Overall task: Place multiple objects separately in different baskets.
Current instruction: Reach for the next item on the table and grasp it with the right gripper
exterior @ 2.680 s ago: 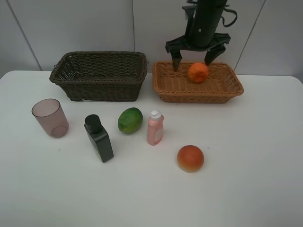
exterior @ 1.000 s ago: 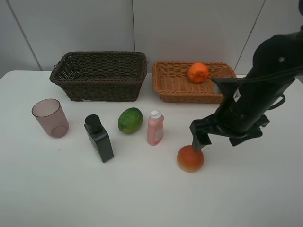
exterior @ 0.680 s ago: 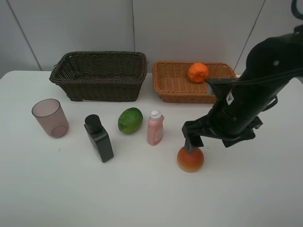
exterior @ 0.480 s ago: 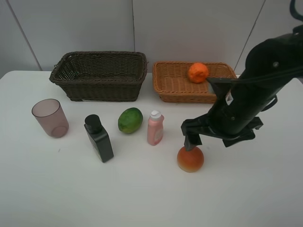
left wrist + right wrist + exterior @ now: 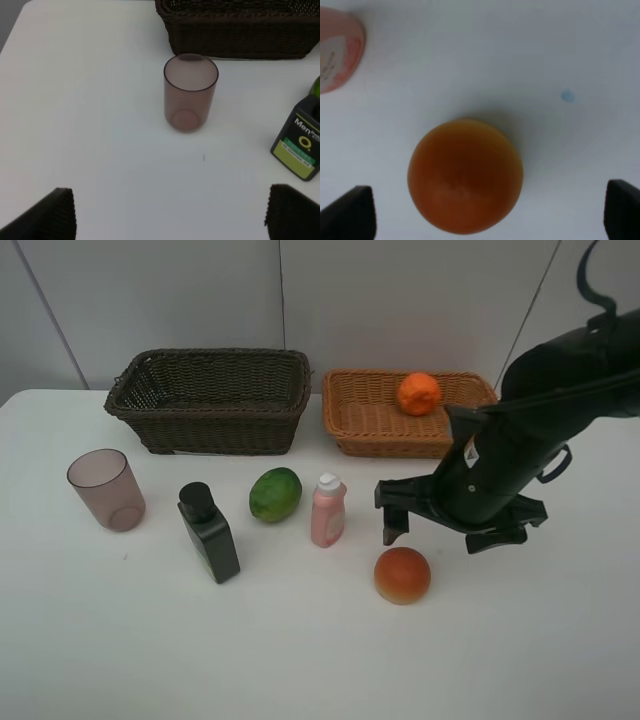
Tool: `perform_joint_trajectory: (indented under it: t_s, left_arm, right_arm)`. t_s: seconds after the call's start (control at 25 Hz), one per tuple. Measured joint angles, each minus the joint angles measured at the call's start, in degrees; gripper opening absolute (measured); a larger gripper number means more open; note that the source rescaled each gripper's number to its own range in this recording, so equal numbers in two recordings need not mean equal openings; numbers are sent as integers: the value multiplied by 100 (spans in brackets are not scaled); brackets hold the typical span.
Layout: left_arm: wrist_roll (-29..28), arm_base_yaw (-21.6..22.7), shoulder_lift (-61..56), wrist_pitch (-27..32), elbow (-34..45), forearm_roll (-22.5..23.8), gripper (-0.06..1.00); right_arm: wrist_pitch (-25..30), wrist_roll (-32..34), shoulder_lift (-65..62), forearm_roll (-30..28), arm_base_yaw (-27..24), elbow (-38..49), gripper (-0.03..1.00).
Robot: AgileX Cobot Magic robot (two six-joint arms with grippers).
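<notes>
The red-orange round fruit lies on the white table, at the front right. My right gripper is open just above and behind it. In the right wrist view the fruit lies between the spread fingertips of the right gripper. The orange lies in the light tan basket. The dark brown basket holds nothing I can see. The mauve cup, blackish-green bottle, green fruit and pink bottle stand on the table. My left gripper is open and empty, short of the cup.
The left wrist view also shows the bottle and the dark basket's wall. The pink bottle stands close beside the red-orange fruit. The right arm hangs over the table's right side.
My right gripper has left the orange in the tan basket and come down to the red-orange fruit. In the last half second it shifted slightly left and its fingers stand clear of the fruit.
</notes>
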Motion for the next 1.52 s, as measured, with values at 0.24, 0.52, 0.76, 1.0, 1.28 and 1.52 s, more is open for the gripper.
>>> perform_joint_trajectory:
  t_s: [0.24, 0.52, 0.76, 1.0, 1.28, 1.52]
  left_arm:
    - [0, 0, 0, 0, 0, 0, 98]
    - [0, 0, 0, 0, 0, 0, 98]
    - [0, 0, 0, 0, 0, 0, 98]
    - [0, 0, 0, 0, 0, 0, 98]
    - [0, 0, 0, 0, 0, 0, 98]
    - [0, 0, 0, 0, 0, 0, 98]
  right_arm:
    - [-121, 344, 392, -39, 0, -126, 100]
    - [-200, 466, 799, -33, 0, -315, 100]
    - [-273, 564, 1256, -38, 0, -322, 100]
    - [-282, 564, 1427, -38, 0, -322, 100]
    - [-313, 564, 1440, -38, 0, -322, 100]
    - [-331, 564, 1440, -27, 0, -322, 100]
